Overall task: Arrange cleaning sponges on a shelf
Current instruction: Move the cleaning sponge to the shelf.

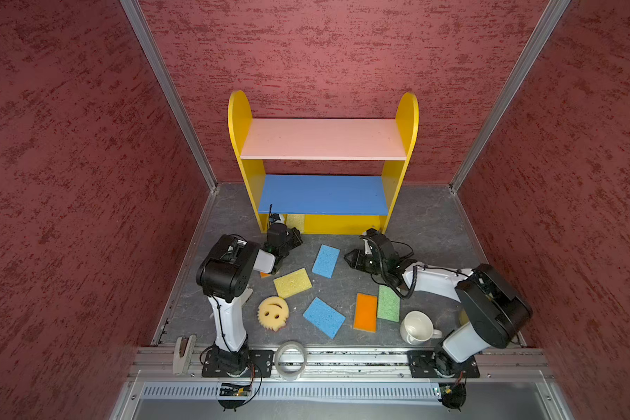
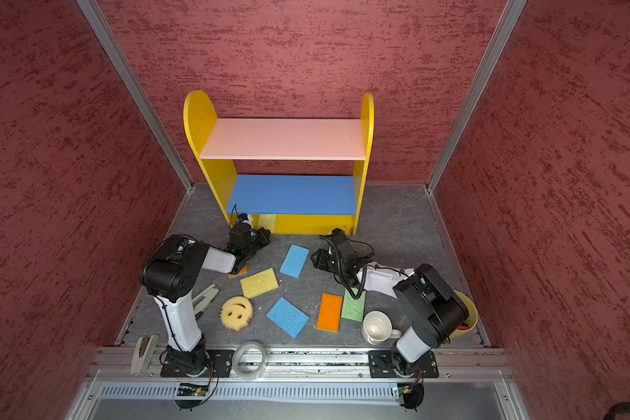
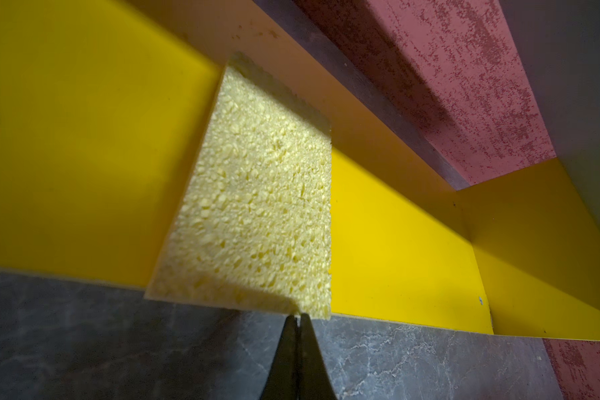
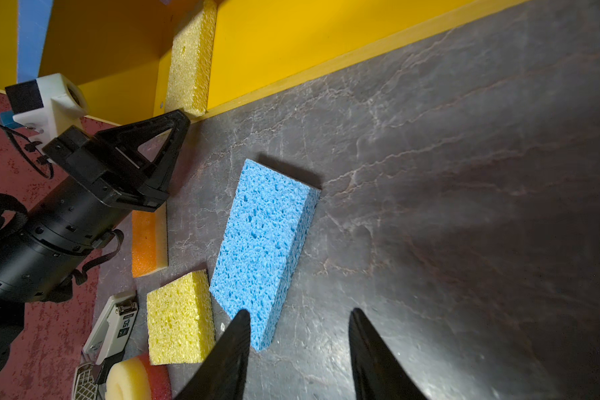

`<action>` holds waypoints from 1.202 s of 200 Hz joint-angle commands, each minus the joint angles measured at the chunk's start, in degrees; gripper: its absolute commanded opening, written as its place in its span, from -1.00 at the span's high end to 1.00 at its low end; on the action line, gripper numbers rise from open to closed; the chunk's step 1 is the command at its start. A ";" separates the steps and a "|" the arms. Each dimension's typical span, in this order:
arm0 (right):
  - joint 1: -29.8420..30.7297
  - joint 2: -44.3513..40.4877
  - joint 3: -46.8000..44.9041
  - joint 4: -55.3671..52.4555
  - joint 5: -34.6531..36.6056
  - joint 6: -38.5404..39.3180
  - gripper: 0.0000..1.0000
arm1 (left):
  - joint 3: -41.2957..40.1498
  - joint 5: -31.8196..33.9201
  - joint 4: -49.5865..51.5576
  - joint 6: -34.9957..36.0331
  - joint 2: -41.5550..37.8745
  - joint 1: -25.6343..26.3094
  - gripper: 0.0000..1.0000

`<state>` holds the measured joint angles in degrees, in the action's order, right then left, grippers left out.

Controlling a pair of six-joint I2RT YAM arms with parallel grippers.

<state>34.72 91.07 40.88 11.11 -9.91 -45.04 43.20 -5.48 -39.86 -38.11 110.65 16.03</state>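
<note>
Unlike top views, left wrist shows closed fingers (image 3: 286,353) touching yellow sponge (image 3: 257,194).

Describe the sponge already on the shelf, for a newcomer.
Find the shelf at the back wall. On its yellow base, under the blue board, beside the left gripper, sits a pale yellow sponge. Only it is shelved; the other yellow sponge lies on the table.

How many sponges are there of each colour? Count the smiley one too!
Yellow sponges: 3, one lying in the shelf at, one lying flat, one smiley.
Blue sponges: 2.
Orange sponges: 2, one half hidden.
Green sponges: 1.
Total: 8 in view.
</note>
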 commanded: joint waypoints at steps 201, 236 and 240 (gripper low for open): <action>0.28 -1.66 -1.61 2.74 -0.17 -1.60 0.04 | -2.53 -0.92 -6.42 -7.60 -1.50 0.48 0.96; 0.34 -4.49 -4.37 4.47 -0.02 -2.16 0.03 | -5.99 -0.23 0.01 -5.71 -10.73 3.89 0.95; 0.30 -4.94 -4.69 4.44 0.02 -2.32 0.04 | -6.49 -0.01 1.01 -5.51 -11.96 4.31 0.95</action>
<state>34.72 89.23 38.06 13.15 -10.09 -46.00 38.37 -5.91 -42.68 -45.52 105.25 17.96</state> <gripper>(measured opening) 0.481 0.044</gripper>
